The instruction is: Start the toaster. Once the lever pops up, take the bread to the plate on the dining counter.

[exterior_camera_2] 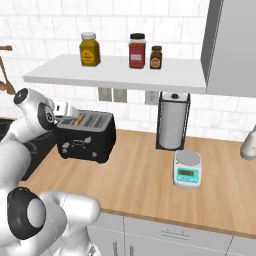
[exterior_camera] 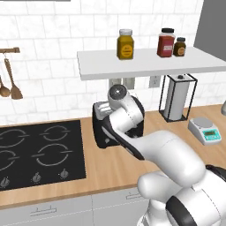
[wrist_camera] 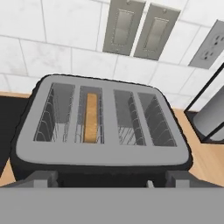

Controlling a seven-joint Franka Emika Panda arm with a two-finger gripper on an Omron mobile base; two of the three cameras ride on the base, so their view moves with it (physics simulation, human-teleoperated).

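Observation:
The black toaster (wrist_camera: 100, 153) with its grey slotted top stands on the wood worktop against the tiled wall, also seen as toaster (exterior_camera_2: 85, 137) and toaster (exterior_camera: 102, 128). The bread (wrist_camera: 90, 117) stands on edge in the second slot from the left, its tan top showing as bread (exterior_camera_2: 79, 120). My gripper (wrist_camera: 113, 178) hangs just above the toaster's front edge, open, its fingertips (wrist_camera: 41, 178) wide apart with nothing between them. From the right base view the gripper (exterior_camera_2: 66, 111) is over the toaster's left end. The plate and the dining counter are out of view.
A paper towel holder (exterior_camera_2: 173, 122) and a small kitchen scale (exterior_camera_2: 187, 170) stand to the toaster's right. A black stovetop (exterior_camera: 39, 150) lies to its left. A white shelf (exterior_camera_2: 120, 72) with three jars hangs above. Wall switches (wrist_camera: 138, 30) sit behind the toaster.

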